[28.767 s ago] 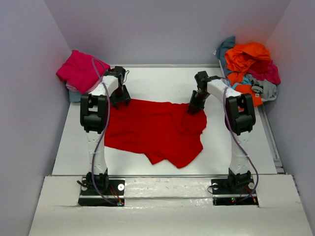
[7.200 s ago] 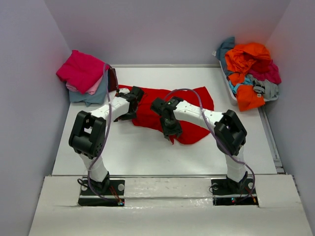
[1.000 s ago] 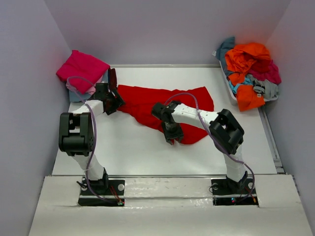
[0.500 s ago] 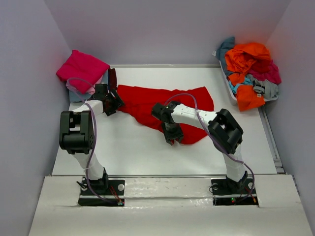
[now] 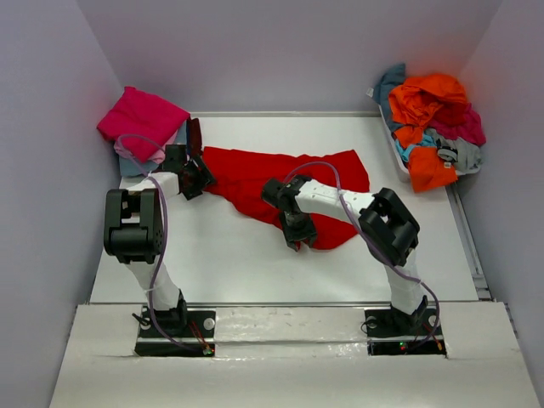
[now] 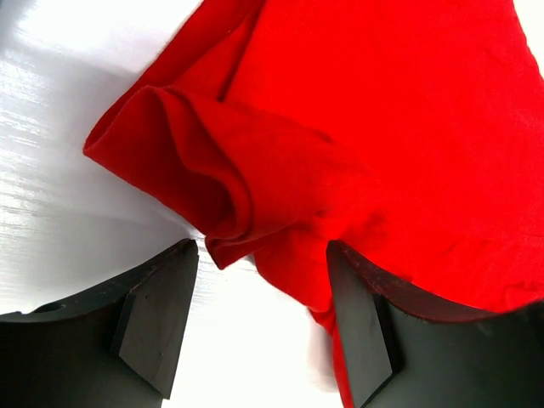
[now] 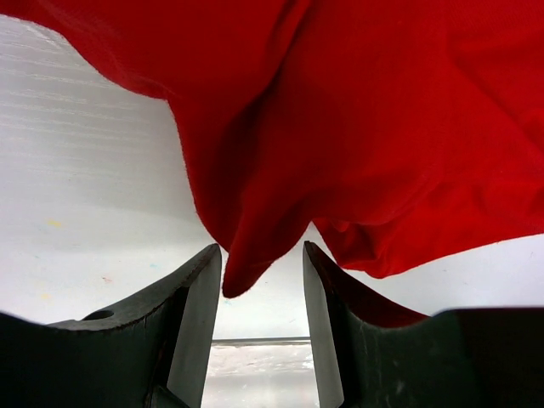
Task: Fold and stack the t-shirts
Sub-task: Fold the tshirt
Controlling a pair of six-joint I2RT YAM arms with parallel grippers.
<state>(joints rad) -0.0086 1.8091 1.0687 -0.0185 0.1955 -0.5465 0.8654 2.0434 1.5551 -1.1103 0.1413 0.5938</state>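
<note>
White tabletop (image 5: 238, 263), lilac walls: the red t-shirt (image 5: 255, 174) lies half folded and rumpled by the middle of the far edge, not yet stacked. Spread wide, the left claw (image 5: 197, 177) straddles its bunched left end. The right claw (image 5: 296, 231), also spread, straddles a drooping near flap and pinches nothing. Just beside the left claw, a folded stack (image 5: 140, 123) fills the far left corner. An unfolded heap (image 5: 429, 106) crowds the far right corner, so most of the work appears to remain.

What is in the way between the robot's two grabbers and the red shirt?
Nothing visible is in the way. The left gripper is open right at a bunched fold of the red t-shirt. The right gripper is open too, with a corner of the same shirt hanging between its fingers.
</note>
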